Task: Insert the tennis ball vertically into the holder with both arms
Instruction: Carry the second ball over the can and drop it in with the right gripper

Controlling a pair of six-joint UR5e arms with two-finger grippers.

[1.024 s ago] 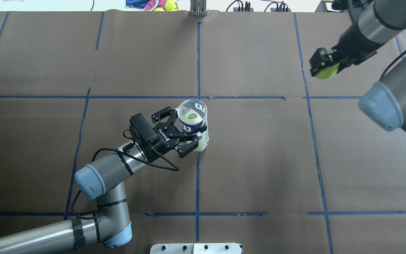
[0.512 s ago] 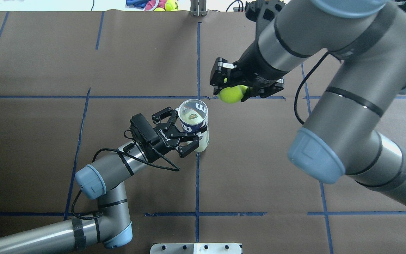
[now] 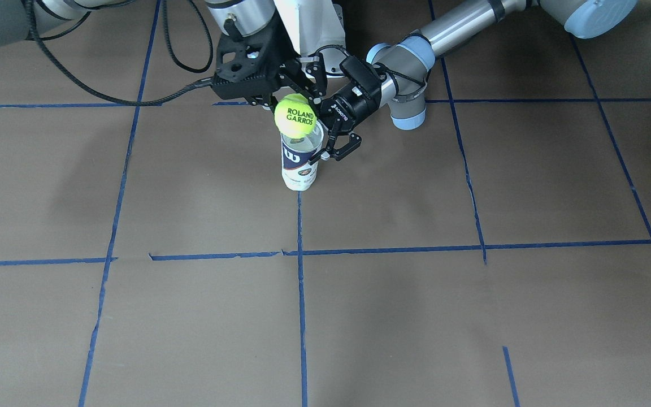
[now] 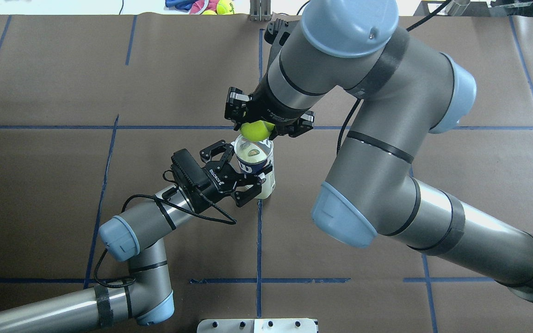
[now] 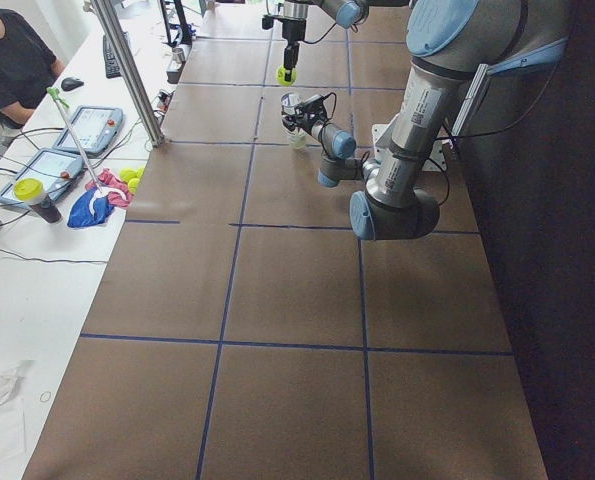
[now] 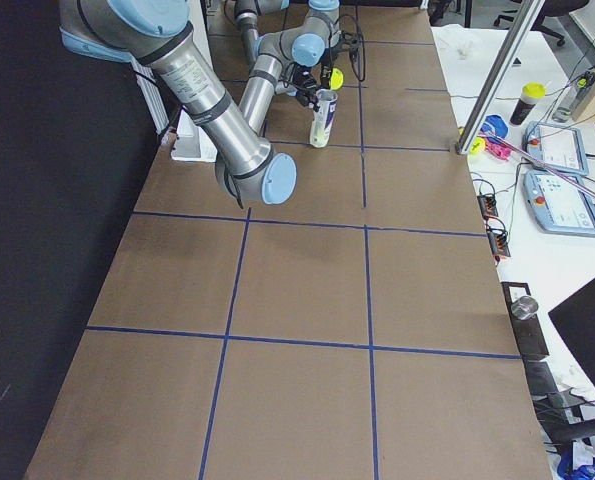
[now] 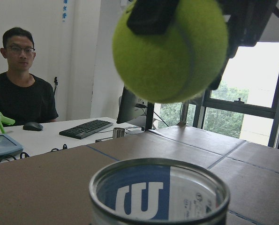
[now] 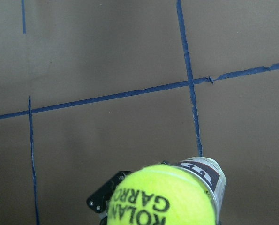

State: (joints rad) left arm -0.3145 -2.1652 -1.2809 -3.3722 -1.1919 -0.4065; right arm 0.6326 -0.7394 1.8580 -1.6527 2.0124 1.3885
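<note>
The holder (image 4: 253,162) stands upright on the brown table, its mouth open upward. It also shows in the front view (image 3: 299,164) and the left wrist view (image 7: 158,197). My left gripper (image 4: 238,175) is shut on the holder's side, one finger on each side. My right gripper (image 4: 257,126) points down and is shut on the tennis ball (image 4: 256,130). The ball (image 3: 295,117) hangs just above the holder's rim, a small gap showing in the left wrist view (image 7: 172,49). In the right wrist view the ball (image 8: 160,197) covers most of the holder's mouth (image 8: 209,171).
The right arm's large elbow (image 4: 340,222) hangs over the table's middle right. A white mounting plate (image 4: 257,325) sits at the near edge. A metal post (image 4: 260,11) and loose toys (image 4: 201,5) are at the far edge. An operator (image 5: 12,60) sits at a side desk.
My right arm has swung in from the far right with the ball and now holds it just above the holder's mouth. The left gripper and the holder have not moved.
</note>
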